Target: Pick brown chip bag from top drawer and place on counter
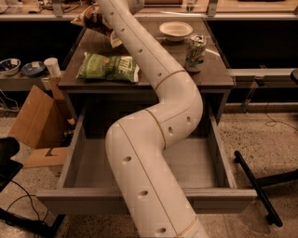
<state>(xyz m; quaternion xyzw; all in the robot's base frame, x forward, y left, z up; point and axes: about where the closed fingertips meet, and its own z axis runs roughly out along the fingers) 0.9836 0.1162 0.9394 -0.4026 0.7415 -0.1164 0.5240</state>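
Note:
The brown chip bag [92,18] hangs at the end of my arm over the back left corner of the counter [209,69]; its pale yellow end [115,40] points down. My gripper [103,5] is at the top edge of the camera view, mostly hidden behind my wrist, shut on the bag. The top drawer [93,201] is pulled fully open below the counter, and the part of its floor I can see is bare. My white arm crosses the drawer's middle and hides part of it.
A green chip bag [108,67] lies on the counter's left front. A pale bowl [175,30] and a can [195,52] stand at the back right. A cardboard box [35,123] is left of the drawer, and a black chair leg [253,186] is to its right.

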